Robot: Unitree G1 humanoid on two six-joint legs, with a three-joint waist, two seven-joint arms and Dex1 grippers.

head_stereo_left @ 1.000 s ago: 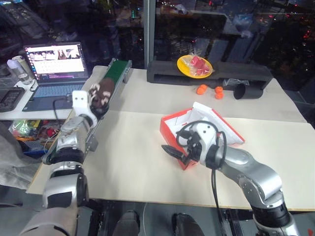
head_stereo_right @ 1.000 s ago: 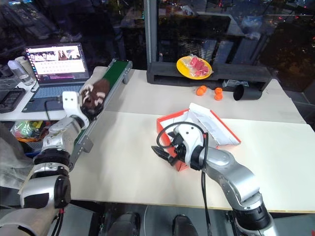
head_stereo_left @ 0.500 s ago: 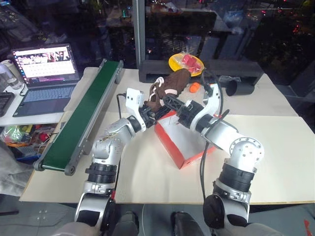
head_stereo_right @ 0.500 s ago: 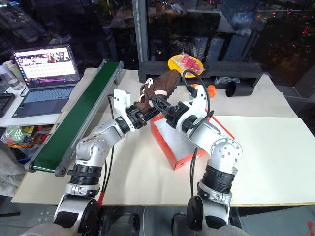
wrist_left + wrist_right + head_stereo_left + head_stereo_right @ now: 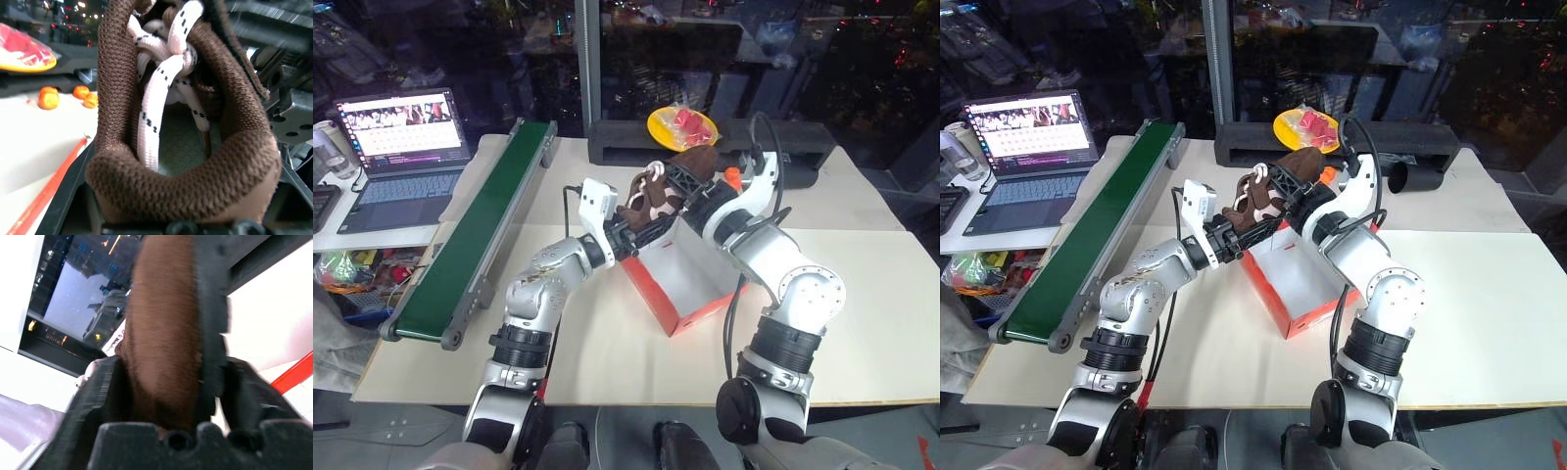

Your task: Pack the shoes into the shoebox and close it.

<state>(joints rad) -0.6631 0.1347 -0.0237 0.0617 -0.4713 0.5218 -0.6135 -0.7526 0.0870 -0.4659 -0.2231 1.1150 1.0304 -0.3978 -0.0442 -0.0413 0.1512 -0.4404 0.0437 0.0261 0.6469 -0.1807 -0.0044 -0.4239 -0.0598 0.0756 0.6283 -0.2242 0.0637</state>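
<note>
Shoe [image 5: 1273,191] carried from the belt to above the box [image 5: 1307,279]; left pincer [image 5: 1234,233] holds its heel, right pincer [image 5: 1285,188] now closing on its toe. Lowering comes next.

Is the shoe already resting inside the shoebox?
No, the shoe is held in the air above the open shoebox, between both end effectors.

No legible text or labels.
</note>
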